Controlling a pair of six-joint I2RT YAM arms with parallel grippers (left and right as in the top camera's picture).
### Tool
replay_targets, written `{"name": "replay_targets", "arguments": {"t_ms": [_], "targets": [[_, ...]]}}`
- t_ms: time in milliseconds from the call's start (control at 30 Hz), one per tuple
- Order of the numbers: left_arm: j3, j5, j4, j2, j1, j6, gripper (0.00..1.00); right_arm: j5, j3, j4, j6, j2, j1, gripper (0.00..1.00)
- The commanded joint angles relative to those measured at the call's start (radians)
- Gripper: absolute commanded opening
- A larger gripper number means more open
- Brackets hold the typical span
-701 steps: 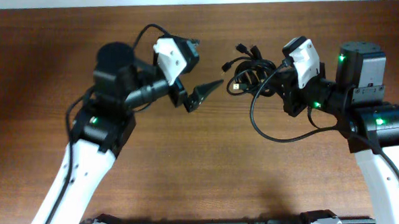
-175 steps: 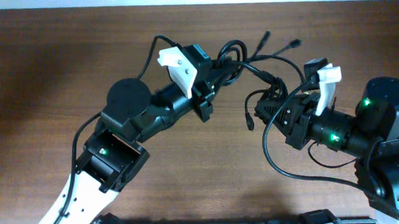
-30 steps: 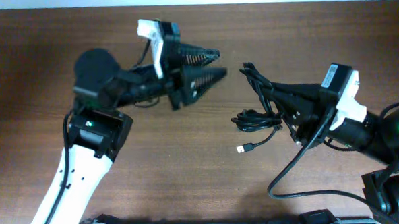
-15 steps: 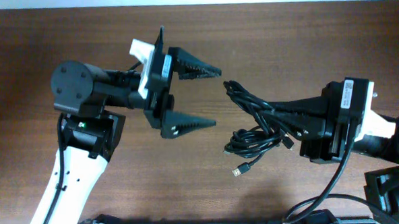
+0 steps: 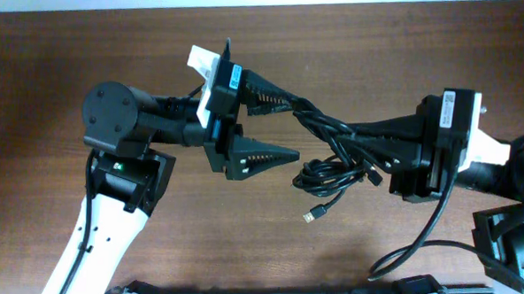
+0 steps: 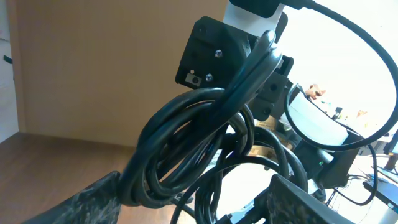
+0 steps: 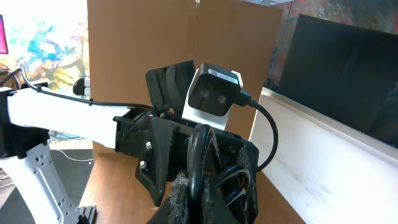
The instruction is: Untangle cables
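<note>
Cables [image 5: 329, 128] clamped in the right gripper [image 5: 371, 139] run leftward, their far end lying between the left gripper's [image 5: 279, 128] wide-spread jaws.

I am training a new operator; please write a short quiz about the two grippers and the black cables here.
1. Which gripper is closed on the bundle of thin black flexible cables: the left gripper or the right gripper?
2. True or false: the left gripper's jaws are shut.
3. The loose silver-tipped plug is: a) in the left gripper; b) in the right gripper; c) in no gripper.
Key: 1 right gripper; 2 false; 3 c.
</note>
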Motion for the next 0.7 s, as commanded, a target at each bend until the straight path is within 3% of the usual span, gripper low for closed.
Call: {"name": "replay_targets", "arguments": {"t_ms": [0, 133, 200, 300, 333, 367, 400, 433, 567, 667], "targets": [[0.007, 0.003, 0.005, -0.006, -0.015, 0.016, 0.74, -0.005, 0.015, 0.012, 0.009, -0.009, -0.002, 0.04], [0.007, -0.026, 0.005, -0.002, -0.05, 0.017, 0.72, -0.006, 0.015, 0.018, 0.009, -0.009, -0.002, 0.04], [0.007, -0.034, 0.006, -0.001, -0.055, 0.017, 0.57, -0.009, 0.015, 0.019, 0.008, -0.008, -0.002, 0.04], [0.007, -0.034, 0.005, -0.001, -0.055, 0.017, 0.22, -0.009, 0.015, 0.019, 0.009, -0.006, -0.002, 0.04], [0.007, -0.034, 0.005, -0.001, -0.055, 0.017, 0.17, -0.009, 0.015, 0.018, 0.008, -0.006, -0.002, 0.04], [0.007, -0.034, 0.005, -0.001, -0.055, 0.017, 0.21, -0.008, 0.015, 0.019, 0.008, -0.006, -0.002, 0.04], [0.007, -0.033, 0.005, -0.001, -0.055, 0.017, 0.37, -0.008, 0.015, 0.02, 0.008, -0.006, -0.002, 0.04], [0.007, -0.03, 0.005, -0.001, -0.055, 0.017, 0.68, 0.001, 0.015, 0.031, 0.008, -0.006, -0.002, 0.04], [0.007, -0.014, 0.002, -0.001, -0.055, 0.017, 0.75, 0.003, 0.015, 0.072, 0.008, -0.006, -0.002, 0.04], [0.007, -0.015, 0.002, -0.001, -0.055, 0.017, 0.66, -0.002, 0.015, 0.071, 0.009, -0.006, -0.002, 0.04]]}}
